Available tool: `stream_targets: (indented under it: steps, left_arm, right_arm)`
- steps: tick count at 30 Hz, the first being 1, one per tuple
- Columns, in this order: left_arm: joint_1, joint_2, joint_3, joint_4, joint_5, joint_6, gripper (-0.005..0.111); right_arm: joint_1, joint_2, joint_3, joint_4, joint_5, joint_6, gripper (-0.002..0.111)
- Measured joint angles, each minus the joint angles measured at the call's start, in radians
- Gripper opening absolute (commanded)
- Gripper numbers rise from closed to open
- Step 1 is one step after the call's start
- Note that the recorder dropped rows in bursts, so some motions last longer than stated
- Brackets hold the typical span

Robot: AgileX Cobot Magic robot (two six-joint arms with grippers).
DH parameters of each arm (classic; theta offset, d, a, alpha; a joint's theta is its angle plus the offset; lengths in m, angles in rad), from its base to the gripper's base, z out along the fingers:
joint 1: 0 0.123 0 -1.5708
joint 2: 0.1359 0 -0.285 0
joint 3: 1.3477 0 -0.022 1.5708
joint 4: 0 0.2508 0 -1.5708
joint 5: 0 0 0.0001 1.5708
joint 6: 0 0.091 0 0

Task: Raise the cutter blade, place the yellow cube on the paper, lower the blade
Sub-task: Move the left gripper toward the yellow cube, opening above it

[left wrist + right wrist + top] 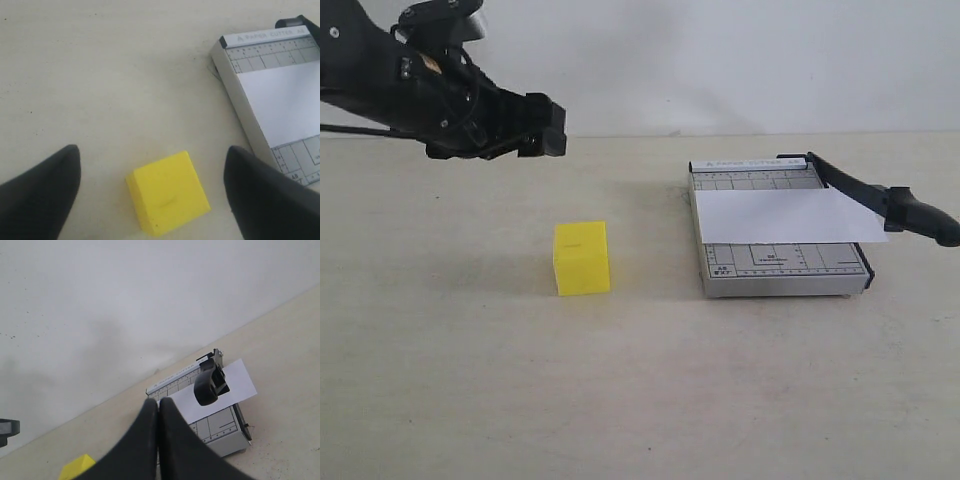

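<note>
Left wrist view: L gripper (152,150) has its jaws wide apart and grips nothing. It hangs above the table (620,400), w/ the yellow cube (167,192) lower down betw. the two fingers, touching neither. In the exterior view the gripper sits up and back-left of the cube. The cube rests mid-table, well apart from the grey trimmer base (780,272) nr the table's right edge. The paper (785,215) lies across the base, overhanging its right side. The cutter blade (860,187) runs over the paper's right end, handle (920,215) out past the base; fully down or not, can't tell. R gripper (159,405): fingers pressed together, empty, aloft, facing the trimmer.
</note>
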Motion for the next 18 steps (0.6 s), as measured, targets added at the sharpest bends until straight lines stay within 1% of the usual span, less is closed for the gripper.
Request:
stream_targets:
  steps: [3,7,9,12,18]
  left_arm:
    - [0.014,0.029,-0.058,0.018,0.039,-0.055,0.075]
    - [0.015,0.075,-0.137,0.144,0.113,-0.209,0.075]
    - [0.015,0.107,-0.17,0.183,0.146,-0.254,0.075]
    - [0.013,0.164,-0.216,0.2,0.185,-0.28,0.075]
    - [-0.035,0.259,-0.293,0.201,0.204,-0.3,0.075]
  right_arm:
    - [0.0,0.0,0.0,0.0,0.0,0.0,0.0]
    - [0.0,0.0,0.0,0.0,0.0,0.002,0.0]
    - [0.0,0.0,0.0,0.0,0.0,0.002,0.0]
    - [0.0,0.0,0.0,0.0,0.0,0.002,0.0]
    - [0.0,0.0,0.0,0.0,0.0,0.002,0.0]
